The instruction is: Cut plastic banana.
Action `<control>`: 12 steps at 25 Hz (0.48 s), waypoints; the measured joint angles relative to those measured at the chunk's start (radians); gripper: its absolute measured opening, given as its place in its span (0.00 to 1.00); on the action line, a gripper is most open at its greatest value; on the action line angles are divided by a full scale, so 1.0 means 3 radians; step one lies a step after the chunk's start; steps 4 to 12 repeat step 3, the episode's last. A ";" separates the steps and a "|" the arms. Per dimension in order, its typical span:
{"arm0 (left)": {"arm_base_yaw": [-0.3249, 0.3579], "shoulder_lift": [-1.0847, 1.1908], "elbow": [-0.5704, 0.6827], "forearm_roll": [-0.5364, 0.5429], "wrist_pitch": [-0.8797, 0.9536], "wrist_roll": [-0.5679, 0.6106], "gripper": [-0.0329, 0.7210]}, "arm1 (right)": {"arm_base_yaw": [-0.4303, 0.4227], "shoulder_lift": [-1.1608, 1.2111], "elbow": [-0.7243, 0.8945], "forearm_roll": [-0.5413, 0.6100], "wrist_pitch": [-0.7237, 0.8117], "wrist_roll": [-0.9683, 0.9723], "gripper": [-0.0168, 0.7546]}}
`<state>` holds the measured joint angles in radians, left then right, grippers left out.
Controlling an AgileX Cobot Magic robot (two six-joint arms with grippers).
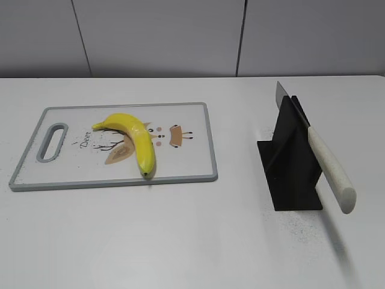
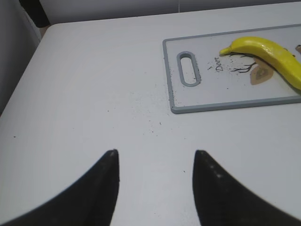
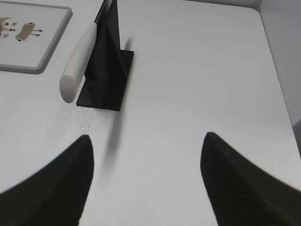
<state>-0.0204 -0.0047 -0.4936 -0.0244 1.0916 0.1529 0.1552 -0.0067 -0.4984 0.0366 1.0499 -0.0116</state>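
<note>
A yellow plastic banana (image 1: 133,137) lies whole on a white cutting board with a grey rim (image 1: 72,183) at the left of the table. The banana also shows in the left wrist view (image 2: 270,52), on the board (image 2: 221,106). A knife with a white handle (image 1: 331,168) rests slanted in a black stand (image 1: 290,162) at the right; the right wrist view shows the handle (image 3: 79,57) and stand (image 3: 107,70). My left gripper (image 2: 155,153) is open and empty over bare table, near-left of the board. My right gripper (image 3: 146,136) is open and empty, nearer than the stand. Neither gripper shows in the exterior view.
The white table's left edge (image 2: 28,61) runs near my left gripper. The table's right edge (image 3: 277,80) lies right of the stand. A grey panelled wall (image 1: 180,36) stands behind the table. Dark specks dot the table near the stand and board.
</note>
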 joint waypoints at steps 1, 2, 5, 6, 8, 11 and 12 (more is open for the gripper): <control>0.0000 0.0000 0.0000 0.0000 0.0000 0.0000 0.69 | 0.0000 0.0000 0.0000 0.0000 0.0000 0.0000 0.76; 0.0000 0.0000 0.0000 0.0000 0.0000 0.0000 0.69 | 0.0000 0.0000 0.0000 0.0000 0.0000 0.0000 0.76; 0.0000 0.0000 0.0000 0.0000 0.0000 0.0000 0.69 | 0.0000 0.0000 0.0000 0.0000 0.0000 0.0000 0.76; 0.0000 0.0000 0.0000 0.0000 0.0000 0.0000 0.69 | 0.0000 0.0000 0.0000 0.0000 0.0000 0.0000 0.76; 0.0000 0.0000 0.0000 0.0000 0.0000 0.0000 0.69 | 0.0000 0.0000 0.0000 0.0000 0.0000 0.0000 0.76; 0.0000 0.0000 0.0000 0.0000 0.0000 0.0000 0.69 | 0.0000 0.0000 0.0000 0.0000 0.0000 0.0000 0.76; 0.0000 0.0000 0.0000 0.0000 0.0000 0.0000 0.69 | 0.0000 0.0000 0.0000 0.0000 0.0000 0.0000 0.76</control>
